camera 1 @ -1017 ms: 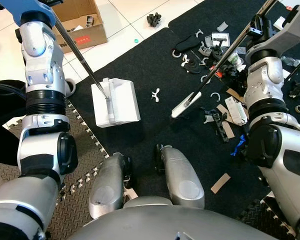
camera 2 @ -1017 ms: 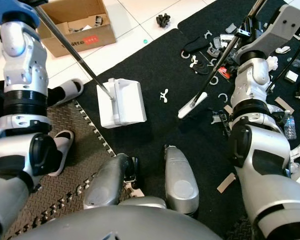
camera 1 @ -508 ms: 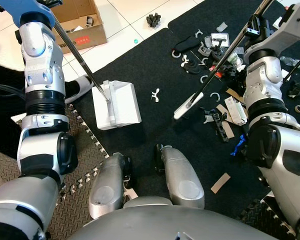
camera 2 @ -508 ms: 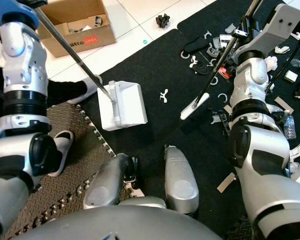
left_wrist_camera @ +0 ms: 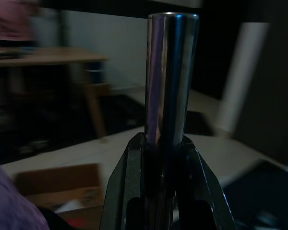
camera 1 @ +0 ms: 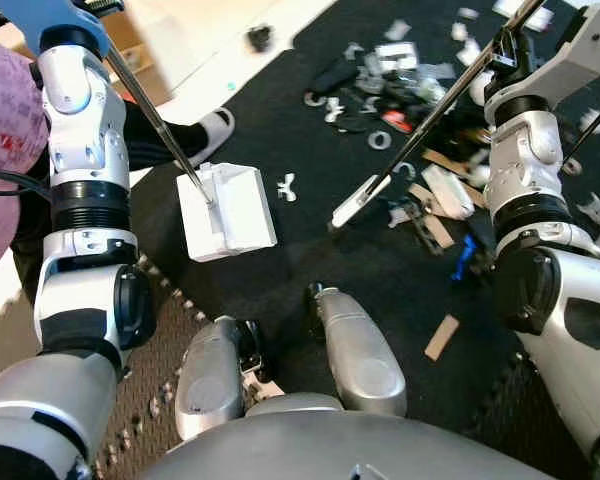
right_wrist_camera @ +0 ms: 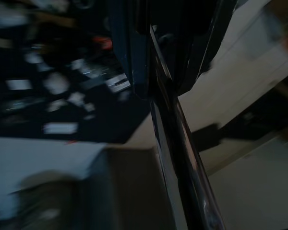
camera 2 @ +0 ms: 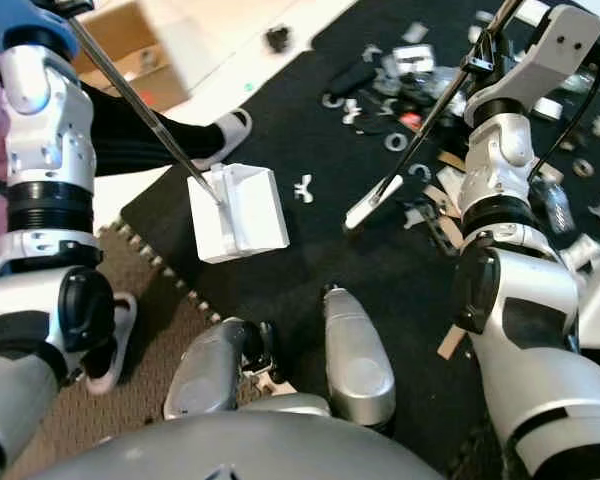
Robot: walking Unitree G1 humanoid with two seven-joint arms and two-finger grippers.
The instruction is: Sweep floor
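Since a second ago your whole view has swung, so the cardboard box has slid to the upper left corner, while a person's slippered foot and dark trouser leg have come in just beyond the dustpan. Starting at your left: the left gripper is closed on the steel dustpan handle, near its top end as the wrist view shows it, and the white dustpan is held just above the black mat near its left edge, a little ahead of the robot's left foot. Just to its right a small white scrap lies alone on the mat. Next comes the white broom head, held just above the mat between that scrap and the main litter, its thin pole running up to the right gripper, which is clamped on it. Both tools look light and stiff; the polished poles may turn in the grip, so hold high and firm, as you do now. Farther right lies the debris: plastic rings, card strips, a blue piece, black parts, much of it light enough to skitter. Mind the person's foot close behind the dustpan, and the robot's own feet below the sweep path.
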